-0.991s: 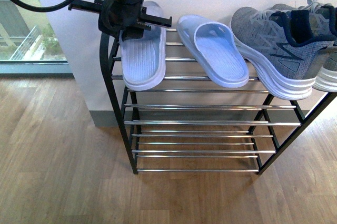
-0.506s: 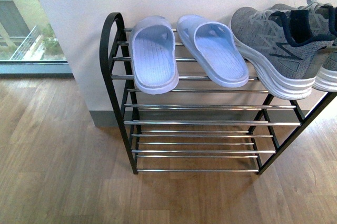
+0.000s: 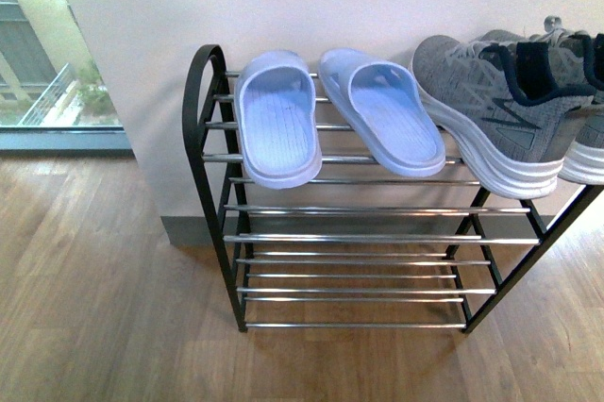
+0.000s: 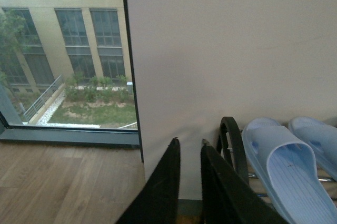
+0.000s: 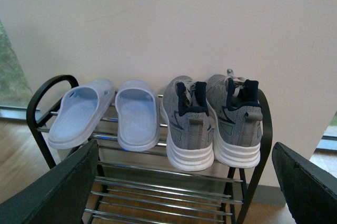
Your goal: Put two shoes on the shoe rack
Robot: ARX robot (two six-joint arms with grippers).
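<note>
The left gripper [image 4: 188,142] shows only in its own wrist view: two dark fingers [image 4: 164,187] standing close together with a narrow gap between the tips, holding nothing. It hangs beside the left end of the shoe rack [image 4: 230,140], in front of the pale wall [image 4: 231,45], and touches neither. The right gripper [image 5: 184,187] is spread wide in its wrist view, one dark finger [image 5: 58,187] at each lower corner, empty and drawn back from the rack's front. Neither arm appears in the front view.

The shoe rack [image 3: 201,128] stands on the wooden floor [image 3: 94,279] against the wall, its black frame carrying silver bar shelves. All the footwear sits on the top shelf. At the left end lie two pale blue slippers [image 3: 276,119], side by side, heels over the front bar; the second slipper [image 3: 382,109] lies just beside the first, angled slightly.

The two shoes [image 3: 481,109] fill the right end of the top shelf. In the right wrist view the pair [image 5: 213,119] stands side by side and touching, heels toward the camera, thick white soles resting over the front bars, dark collars up. The right-hand sneaker [image 5: 234,116] sits close against the rack's rounded right corner; the left-hand one [image 5: 189,124] is just beside the nearer slipper. The lower shelves carry nothing visible.

A window [image 4: 63,50] to the left of the wall shows a building and greenery outside.
</note>
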